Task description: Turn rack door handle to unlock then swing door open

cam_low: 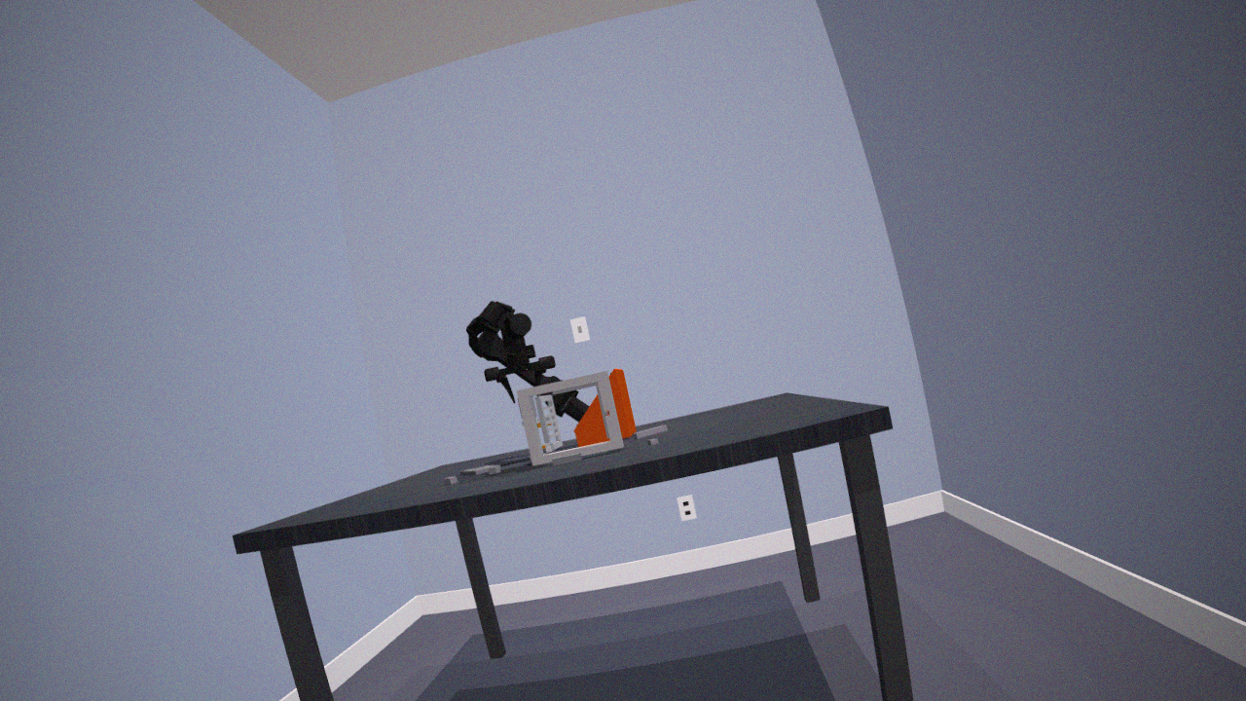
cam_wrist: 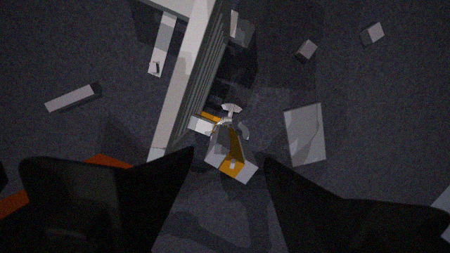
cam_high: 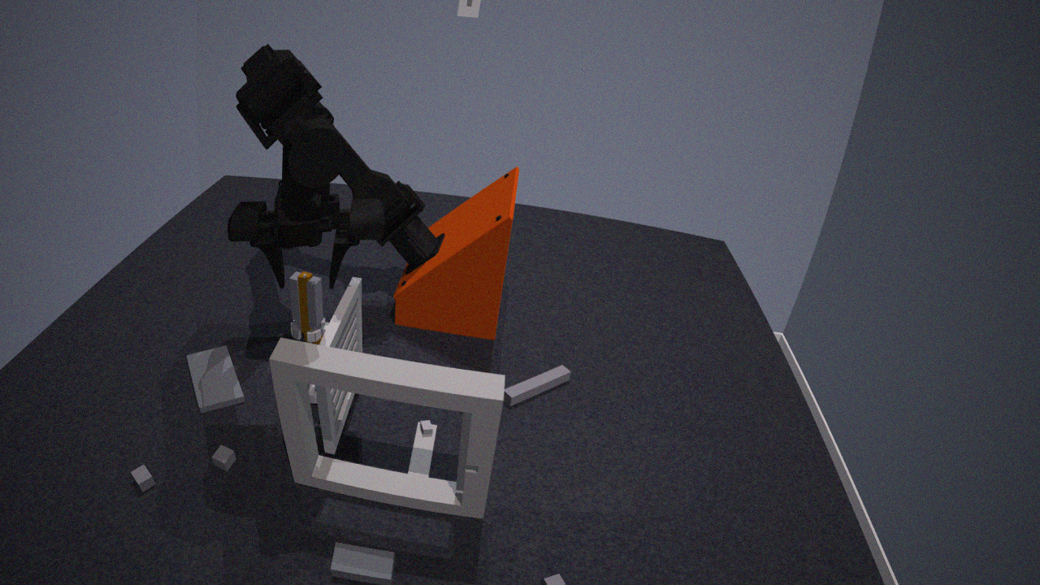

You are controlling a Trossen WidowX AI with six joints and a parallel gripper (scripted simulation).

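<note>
The white slatted door (cam_high: pixel 351 320) (cam_wrist: pixel 176 91) stands swung far out from the white frame (cam_high: pixel 407 372) (cam_low: pixel 614 418), roughly square to it. The upright handle (cam_high: pixel 305 301) (cam_wrist: pixel 230 151), grey with an orange strip, stands on the door's outer side near its free end. My gripper (cam_high: pixel 308 285) (cam_wrist: pixel 229 156) is open and empty. Its fingertips are at about the height of the handle's top or just above it, one to each side, with a gap between each fingertip and the handle in the wrist view. The exact height over the handle is hard to tell.
The orange wedge (cam_high: pixel 457 279) carrying the arm's base stands behind the door. A flat grey block (cam_high: pixel 215 378) (cam_wrist: pixel 305 135) lies left of the door in the top view, with small cubes nearby. A long bar (cam_high: pixel 538 385) (cam_wrist: pixel 70 98) lies right of the frame; another block (cam_high: pixel 363 562) lies in front.
</note>
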